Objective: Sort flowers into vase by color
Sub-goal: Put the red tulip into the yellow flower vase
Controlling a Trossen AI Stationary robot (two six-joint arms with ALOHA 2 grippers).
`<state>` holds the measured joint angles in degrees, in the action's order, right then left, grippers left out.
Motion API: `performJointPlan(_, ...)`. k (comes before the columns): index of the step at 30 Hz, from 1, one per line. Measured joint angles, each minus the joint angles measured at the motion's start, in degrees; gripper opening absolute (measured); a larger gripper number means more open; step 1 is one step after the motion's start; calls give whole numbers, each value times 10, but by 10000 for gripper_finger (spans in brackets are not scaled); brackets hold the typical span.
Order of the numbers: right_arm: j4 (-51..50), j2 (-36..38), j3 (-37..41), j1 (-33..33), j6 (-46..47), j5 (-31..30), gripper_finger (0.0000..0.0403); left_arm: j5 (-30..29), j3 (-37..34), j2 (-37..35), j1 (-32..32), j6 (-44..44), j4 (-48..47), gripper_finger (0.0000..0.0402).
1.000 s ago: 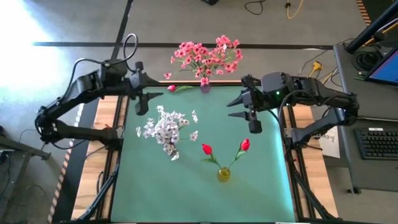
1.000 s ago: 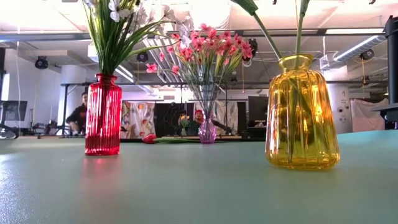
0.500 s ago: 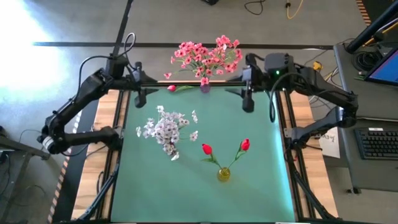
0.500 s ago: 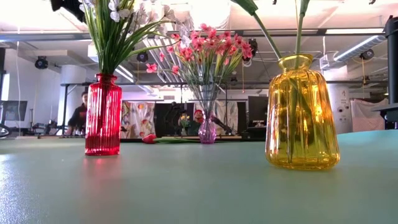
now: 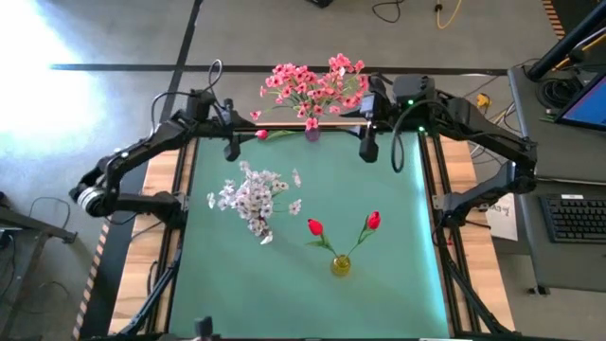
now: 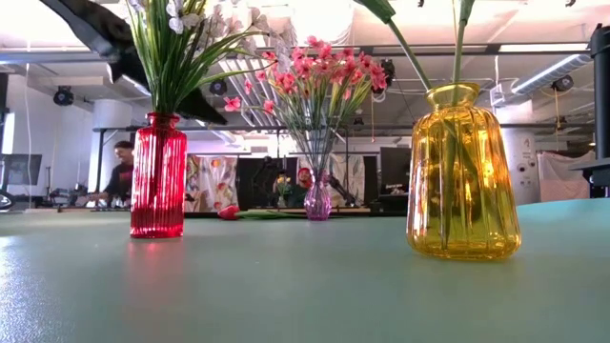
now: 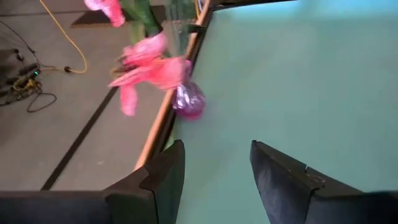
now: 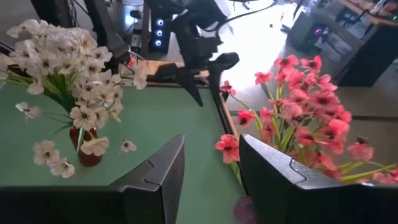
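Observation:
Pink blossoms (image 5: 314,85) stand in a small purple vase (image 5: 311,134) at the table's far edge. White blossoms (image 5: 254,197) fill a red vase (image 6: 157,176) left of centre. Two red buds (image 5: 315,226) stand in a yellow vase (image 5: 339,266) near the middle. A third red bud (image 5: 261,134) lies on the table by the far edge, its stem pointing at the purple vase. My left gripper (image 5: 230,152) hovers open just left of this bud. My right gripper (image 5: 366,151) hovers open to the right of the purple vase. In the left wrist view the purple vase (image 7: 188,99) shows beyond the left fingertip.
The green mat (image 5: 398,246) has bare room on its right and near parts. Wooden table strips and black frame rails (image 5: 175,246) run along both sides. A desk with a keyboard (image 5: 573,218) stands beyond the right edge. A person (image 6: 119,176) shows in the room behind.
Both arms have swung toward the table's far edge. My left gripper has also moved down, toward the lying red bud and the purple vase. My right gripper has turned and moved toward the far edge, ending beside the purple vase. The flowers and vases have stayed put.

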<state>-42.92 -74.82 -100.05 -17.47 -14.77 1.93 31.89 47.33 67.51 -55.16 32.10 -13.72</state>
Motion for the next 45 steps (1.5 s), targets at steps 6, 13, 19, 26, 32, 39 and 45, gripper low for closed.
performJointPlan(6,0,-17,0,-2,3,0,146,33,-5,80,-24,28,53,168)
performJointPlan(13,0,-22,0,-2,14,0,146,141,15,165,-81,41,79,149)
performJointPlan(19,59,-22,0,-2,10,-2,146,139,40,231,-96,34,84,133)
performJointPlan(26,176,-11,0,-5,-1,-7,146,140,67,270,-96,25,82,130)
performJointPlan(32,175,6,0,-5,3,-7,146,141,66,274,-88,30,82,139)
performJointPlan(39,154,4,0,-5,7,-6,146,141,63,274,-77,38,81,199)
performJointPlan(45,147,1,0,-5,8,-6,146,111,61,274,-47,57,82,258)
